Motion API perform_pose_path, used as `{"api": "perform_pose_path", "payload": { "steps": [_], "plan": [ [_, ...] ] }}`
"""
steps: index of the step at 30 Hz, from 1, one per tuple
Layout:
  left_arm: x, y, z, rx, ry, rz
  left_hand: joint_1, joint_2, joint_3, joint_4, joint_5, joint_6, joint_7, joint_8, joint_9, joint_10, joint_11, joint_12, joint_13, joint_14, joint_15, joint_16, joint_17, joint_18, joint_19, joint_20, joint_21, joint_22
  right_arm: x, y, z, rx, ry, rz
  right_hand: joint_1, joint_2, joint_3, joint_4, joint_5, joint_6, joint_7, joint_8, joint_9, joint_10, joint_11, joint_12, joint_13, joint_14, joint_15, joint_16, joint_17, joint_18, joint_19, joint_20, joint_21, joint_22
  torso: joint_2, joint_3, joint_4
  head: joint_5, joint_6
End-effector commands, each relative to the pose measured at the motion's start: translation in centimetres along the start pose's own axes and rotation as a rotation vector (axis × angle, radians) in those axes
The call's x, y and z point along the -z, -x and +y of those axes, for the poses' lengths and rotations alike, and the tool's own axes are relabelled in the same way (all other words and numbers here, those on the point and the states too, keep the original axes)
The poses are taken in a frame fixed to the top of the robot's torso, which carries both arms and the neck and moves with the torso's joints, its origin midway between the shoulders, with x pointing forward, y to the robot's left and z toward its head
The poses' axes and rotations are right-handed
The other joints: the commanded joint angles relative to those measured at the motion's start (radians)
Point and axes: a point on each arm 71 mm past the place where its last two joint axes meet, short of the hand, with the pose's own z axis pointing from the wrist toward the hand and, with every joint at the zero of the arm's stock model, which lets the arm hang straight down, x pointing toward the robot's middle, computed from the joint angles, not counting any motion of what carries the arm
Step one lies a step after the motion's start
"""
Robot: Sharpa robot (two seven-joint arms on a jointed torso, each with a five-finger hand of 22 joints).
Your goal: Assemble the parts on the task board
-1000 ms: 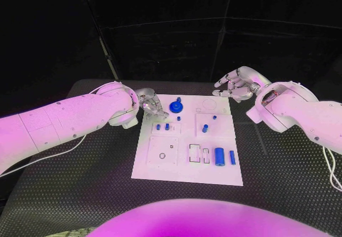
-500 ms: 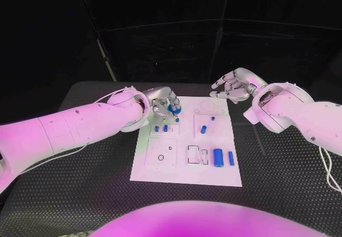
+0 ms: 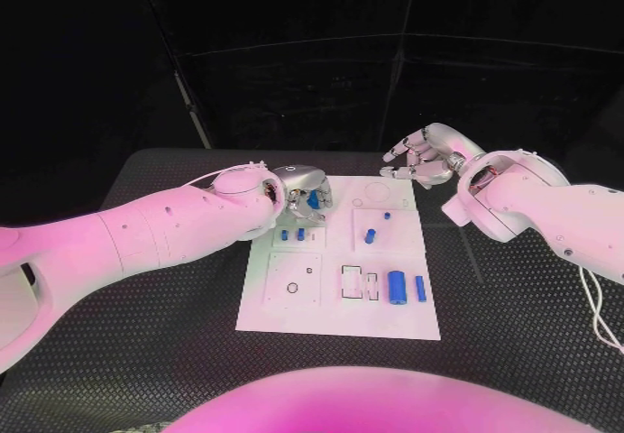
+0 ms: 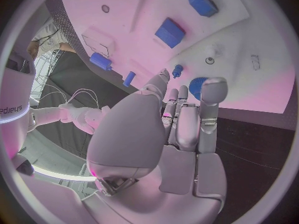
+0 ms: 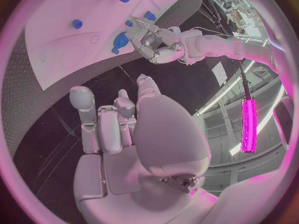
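The white task board point(image 3: 297, 302) lies mid-table. A blue round knob point(image 3: 316, 201) stands at its far left part, mostly covered by my left hand point(image 3: 305, 193). In the left wrist view the fingertips point(image 4: 212, 86) reach the knob point(image 4: 196, 88); whether they grip it is unclear. The right wrist view shows the same left hand point(image 5: 156, 47) beside the knob point(image 5: 119, 42). Small blue pegs point(image 3: 291, 234) and another peg point(image 3: 372, 236) stand mid-board, and two blue cylinders point(image 3: 407, 288) lie at the near right. My right hand point(image 3: 418, 159) hovers beyond the board's far right corner, fingers apart, holding nothing.
The black textured table point(image 3: 520, 316) surrounds the board. Rectangular cut-outs point(image 3: 353, 280) and an oval hole point(image 3: 291, 288) mark the board's near half. A ring outline point(image 3: 379, 191) sits at its far right, near my right hand.
My left hand has moved right, from beside the knob onto it, and now hides most of it. The right hand has barely shifted.
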Motion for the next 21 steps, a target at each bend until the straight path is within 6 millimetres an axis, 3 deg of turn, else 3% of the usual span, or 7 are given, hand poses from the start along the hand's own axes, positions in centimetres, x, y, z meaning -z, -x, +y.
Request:
{"api": "perform_pose_path", "payload": {
  "steps": [1, 21],
  "plan": [
    [-0.25, -0.28, -0.06, -0.06, 0.001, 0.05, 0.004, 0.01, 0.003, -0.001, -0.002, 0.017, -0.001, -0.006, -0.003, 0.015, -0.001, -0.007, -0.007, 0.033, -0.006, 0.007, 0.002, -0.01, 0.011, -0.001, 0.024, 0.023, -0.04, -0.02, 0.26, -0.002, 0.012, 0.004, -0.001, 0.007, -0.001, 0.007, 0.006, 0.001, -0.006, 0.004, -0.001, -0.003, -0.003, -0.002, -0.001, 0.035, -0.004, -0.004, 0.0, 0.016, 0.0, -0.006, -0.003, 0.0, 0.0, 0.0003, 0.0009, 0.0, -0.001],
    [-0.9, -0.85, -0.08, -0.095, 0.028, 0.119, 0.032, 0.028, 0.075, -0.003, 0.0, 0.09, -0.006, -0.009, -0.015, 0.102, -0.014, -0.037, -0.023, 0.031, -0.016, 0.006, -0.031, -0.022, 0.027, -0.009, 0.105, 0.109, -0.08, -0.09, 0.33, -0.003, 0.013, 0.007, 0.0, 0.008, 0.0, 0.007, 0.008, 0.001, -0.006, 0.005, -0.001, -0.003, -0.003, -0.001, 0.0, 0.035, -0.004, -0.004, 0.001, 0.016, 0.001, -0.006, -0.003, 0.0, 0.0, 0.0002, 0.0012, -0.001, -0.006]
  ]
}}
